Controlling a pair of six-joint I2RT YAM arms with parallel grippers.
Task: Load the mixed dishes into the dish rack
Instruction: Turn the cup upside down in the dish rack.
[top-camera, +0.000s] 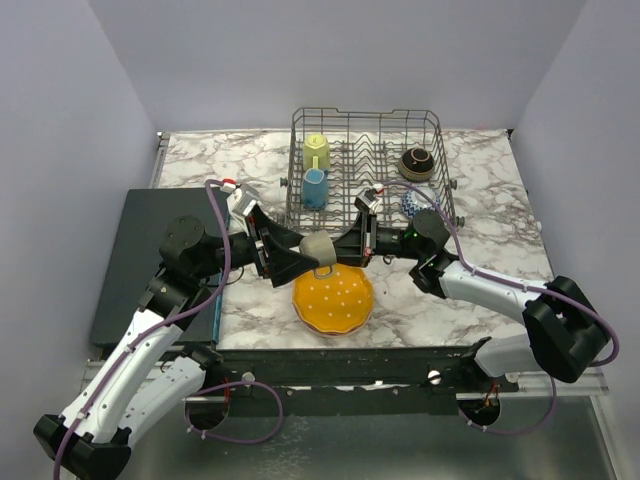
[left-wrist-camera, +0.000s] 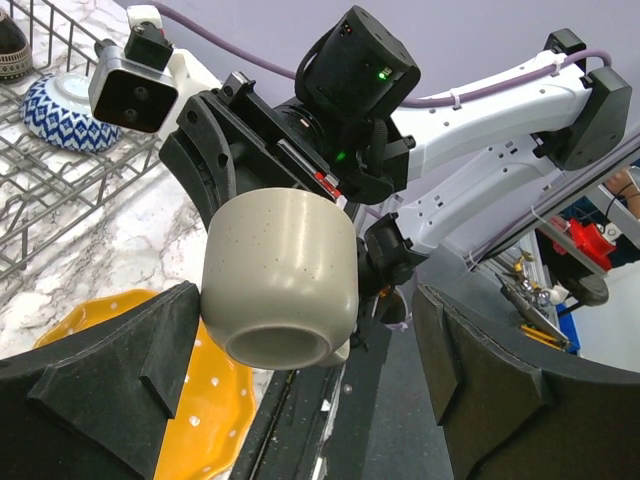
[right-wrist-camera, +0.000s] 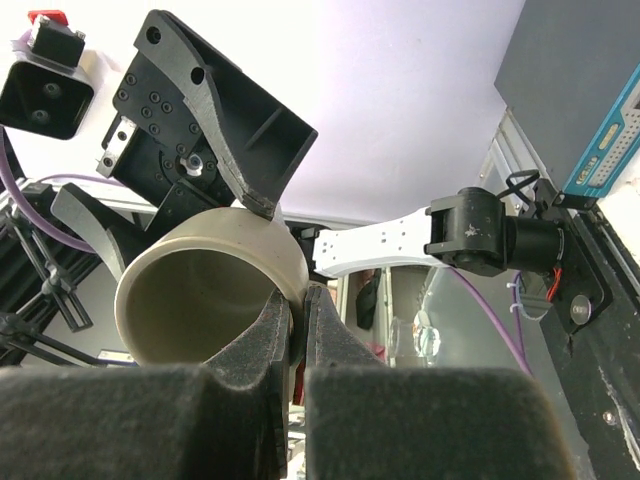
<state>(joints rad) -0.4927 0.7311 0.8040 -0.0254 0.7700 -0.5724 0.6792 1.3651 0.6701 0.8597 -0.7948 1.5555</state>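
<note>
Grey speckled mug (top-camera: 316, 247) hangs sideways in mid-air at the centre of the top view, directly over the orange plate (top-camera: 333, 300) on the tabletop, with the rack (top-camera: 297, 160) at its 12 o'clock. The right hand (right-wrist-camera: 297, 320), reaching in from 3 o'clock, is closed on the mug's wall, one finger inside the rim and one outside, a pinch that carries the whole weight. The left hand (top-camera: 290, 258) comes from 9 o'clock with its jaws spread wide to either side of the mug's body, gripping nothing. This looks like a handover set up so the left hand can take the mug by its body. Yellow mug (top-camera: 317, 150), blue mug (top-camera: 314, 187) and two bowls already sit in the rack.
</note>
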